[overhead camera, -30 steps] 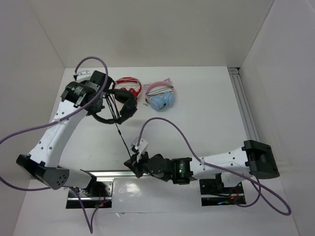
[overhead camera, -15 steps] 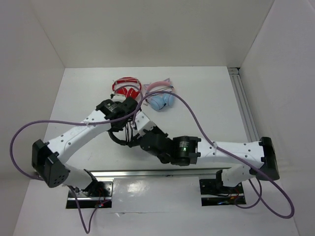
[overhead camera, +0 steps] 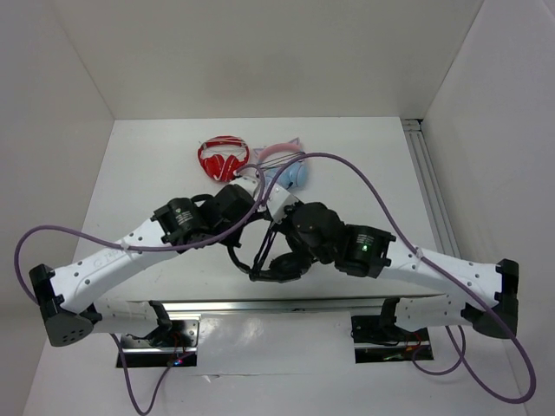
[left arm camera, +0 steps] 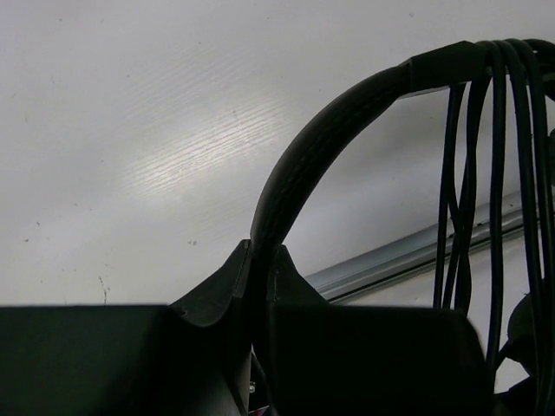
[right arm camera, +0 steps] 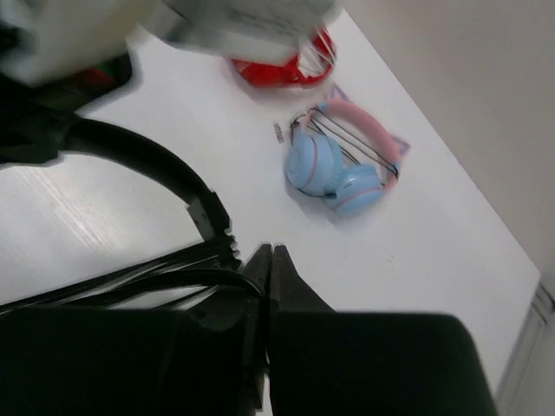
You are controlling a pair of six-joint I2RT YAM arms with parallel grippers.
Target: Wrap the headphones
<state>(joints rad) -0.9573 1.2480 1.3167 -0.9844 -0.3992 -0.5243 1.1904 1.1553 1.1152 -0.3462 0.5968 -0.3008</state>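
**Plainly: both tools on the black headphones, mid-surface**

Location. The headphones [overhead camera: 276,270] hang between the two arms above the middle of the surface [overhead camera: 364,173], near its front rail. They are well apart from the red headphones [overhead camera: 223,156] and the blue-and-pink pair [overhead camera: 284,172] lying farther back.

Left tool [left arm camera: 260,277]. Its fingers are pressed together on the headband [left arm camera: 295,173]. From this grip the band arcs up and over to the right in the wrist view. Several strands of cable [left arm camera: 496,156] cross it at the far end and drop straight down, roughly square to the band.

Right tool [right arm camera: 269,260]. Its fingers are pressed together, and the cable [right arm camera: 147,276] appears to run into the tips. The strands stretch away to the left of it in its own view, just under the end of the headband [right arm camera: 147,160].

Key relation. The band's long axis runs from the left tool toward the right tool, and the free cable is on the right side. My read is that the right arm is the one placed to carry the next turn across the band while the left only holds it. The risk is a strand sliding off the band's curved end.

Writing. No brand or label is readable on any headset. A pale label near the top of the right wrist view is blurred beyond reading. A green light [overhead camera: 365,247] shows on the right arm.
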